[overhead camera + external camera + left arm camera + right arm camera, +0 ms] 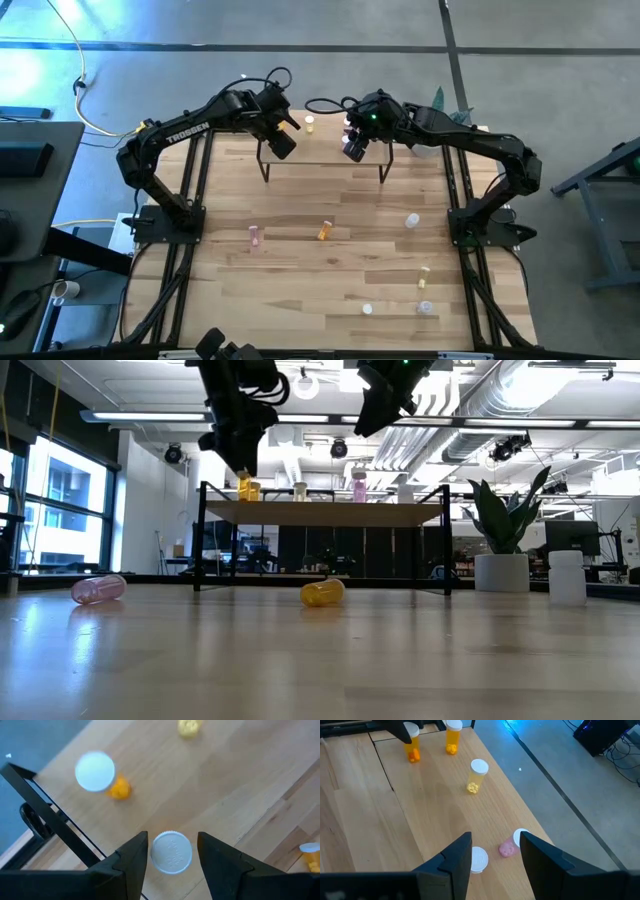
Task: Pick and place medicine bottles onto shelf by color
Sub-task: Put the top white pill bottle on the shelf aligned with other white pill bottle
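1. Nearest me, a few medicine bottles wait at the table's near right: two pale ones (367, 309) (426, 308) and a yellow one (424, 273) just beyond them. I judge them light, stiff plastic with smooth round sides, so they will slip or tip easily.
2. Mid-table, a pink bottle (98, 589) lies on its side to the left, an orange-yellow bottle (322, 593) lies near the centre, and a white bottle (567, 576) stands upright to the right. The lying ones look likely to roll. I would close square across the barrel, near its middle, not on the tapering cap end.
3. Farther off is the shelf (330, 513), with my two pincers above it.
4. My left pincer (173, 840) hangs over the shelf's left end. Its fingers are parted, straddling the white cap of an upright orange bottle (171, 852) with a sliver of gap each side, so it grips nothing. A second orange bottle (95, 770) stands just beside it.
5. My right pincer (496, 840) hovers over the shelf's right part, fingers apart and empty. A pink bottle (507, 849) and a white-capped bottle (478, 858) stand on the board below it, and a yellow bottle (476, 776) stands towards the middle.
6. For upright bottles I would grip the body just under the cap, gently, since the cap's ridged edge gives purchase.
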Available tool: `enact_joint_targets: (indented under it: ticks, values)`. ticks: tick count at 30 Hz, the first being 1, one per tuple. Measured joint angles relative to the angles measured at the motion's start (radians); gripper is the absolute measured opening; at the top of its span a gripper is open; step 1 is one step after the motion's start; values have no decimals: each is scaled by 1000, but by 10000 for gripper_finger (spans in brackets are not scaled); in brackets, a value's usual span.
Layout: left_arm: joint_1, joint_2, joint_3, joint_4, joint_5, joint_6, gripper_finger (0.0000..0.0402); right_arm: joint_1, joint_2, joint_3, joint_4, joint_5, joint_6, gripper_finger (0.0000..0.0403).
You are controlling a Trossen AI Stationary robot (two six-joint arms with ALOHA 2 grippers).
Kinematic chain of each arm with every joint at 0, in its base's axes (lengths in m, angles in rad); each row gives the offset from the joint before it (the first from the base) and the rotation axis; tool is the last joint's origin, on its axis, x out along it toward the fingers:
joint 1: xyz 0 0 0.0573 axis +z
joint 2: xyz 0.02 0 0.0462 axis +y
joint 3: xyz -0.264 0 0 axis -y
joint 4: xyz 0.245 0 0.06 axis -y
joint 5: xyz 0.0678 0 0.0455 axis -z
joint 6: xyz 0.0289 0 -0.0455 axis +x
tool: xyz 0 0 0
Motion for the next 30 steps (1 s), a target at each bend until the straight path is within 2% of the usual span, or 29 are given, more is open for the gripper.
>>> enact_joint_targets:
  ticks: [13,20,27,30]
  values:
    - [0,-2,130,-20,-20,88,162,1,0,0,-3,0,39,158]
    - [0,-4,246,-139,-13,149,157,38,0,0,-67,0,71,158]
    - [-14,-66,261,-185,84,198,157,82,0,0,-116,0,173,158]
    - [-33,-98,260,-188,85,199,157,95,0,0,-146,0,219,158]
